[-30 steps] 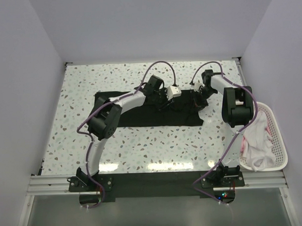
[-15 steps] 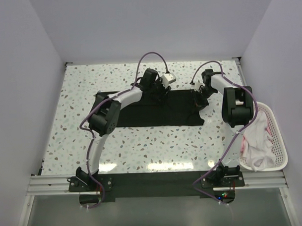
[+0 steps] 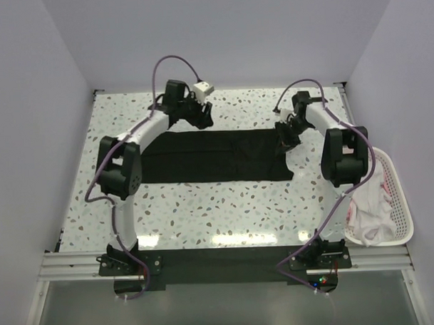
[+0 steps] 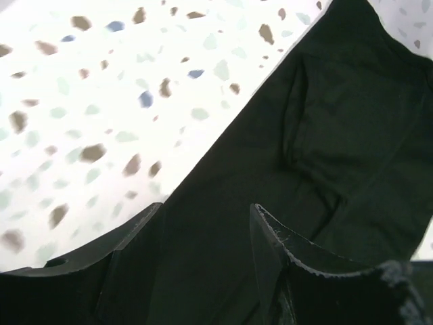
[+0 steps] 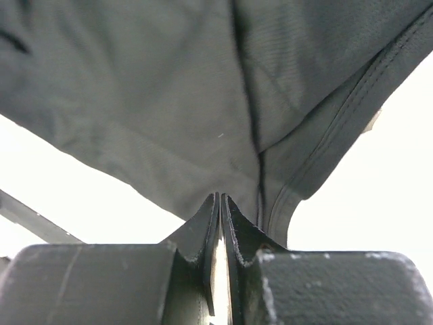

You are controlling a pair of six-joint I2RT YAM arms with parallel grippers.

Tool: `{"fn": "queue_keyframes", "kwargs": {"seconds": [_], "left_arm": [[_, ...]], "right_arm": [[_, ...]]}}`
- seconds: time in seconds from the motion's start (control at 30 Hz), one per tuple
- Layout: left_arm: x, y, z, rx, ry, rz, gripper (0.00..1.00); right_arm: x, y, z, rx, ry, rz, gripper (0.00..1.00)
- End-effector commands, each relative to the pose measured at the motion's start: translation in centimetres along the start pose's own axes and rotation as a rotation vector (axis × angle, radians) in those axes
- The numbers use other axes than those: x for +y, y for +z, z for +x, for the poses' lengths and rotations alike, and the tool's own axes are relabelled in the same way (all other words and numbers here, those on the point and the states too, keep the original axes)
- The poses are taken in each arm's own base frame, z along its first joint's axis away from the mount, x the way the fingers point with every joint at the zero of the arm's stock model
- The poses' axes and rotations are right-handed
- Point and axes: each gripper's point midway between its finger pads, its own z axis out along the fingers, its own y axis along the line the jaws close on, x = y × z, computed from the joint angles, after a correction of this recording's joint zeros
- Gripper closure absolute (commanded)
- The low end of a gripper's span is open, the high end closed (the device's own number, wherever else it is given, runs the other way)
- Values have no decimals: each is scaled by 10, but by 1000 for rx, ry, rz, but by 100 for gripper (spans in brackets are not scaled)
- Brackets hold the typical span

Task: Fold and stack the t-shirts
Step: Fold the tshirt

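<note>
While left hand (image 4: pixel 207 211) gapes over black t-shirt (image 3: pixel 209 155) far edge | right hand (image 5: pixel 220 200) pinches its hem

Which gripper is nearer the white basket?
Right. Right gripper is at the black t-shirt's right end, short of the basket; left gripper hovers by the shirt's far edge, much farther left.

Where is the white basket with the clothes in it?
In the top view, the white basket sits at the table's right edge, just right of the right arm, with white and pink clothes piled inside.
</note>
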Motion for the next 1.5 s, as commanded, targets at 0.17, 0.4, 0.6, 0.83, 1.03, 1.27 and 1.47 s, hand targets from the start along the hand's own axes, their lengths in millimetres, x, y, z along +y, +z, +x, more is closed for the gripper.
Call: {"fn": "queue_keyframes", "kwargs": {"seconds": [0.17, 0.4, 0.6, 0.83, 1.03, 1.27, 1.47], "left_arm": [[45, -122, 67, 224, 7, -32, 41], [105, -148, 118, 391, 76, -162, 43], [126, -147, 158, 498, 142, -224, 44], [114, -154, 209, 624, 124, -204, 45], [56, -173, 236, 664, 54, -102, 48], [-47, -188, 219, 599, 81, 23, 46], [-43, -186, 145, 436, 156, -37, 45]], "right_arm": [[39, -17, 9, -4, -258, 133, 92], [43, 19, 19, 82, -341, 228, 94], [20, 39, 4, 115, -378, 351, 96], [-16, 61, -33, 136, -476, 498, 98], [-30, 69, -115, -16, -570, 628, 98], [-7, 19, -211, -334, -602, 744, 91], [30, -40, -206, -462, -565, 685, 80]]}}
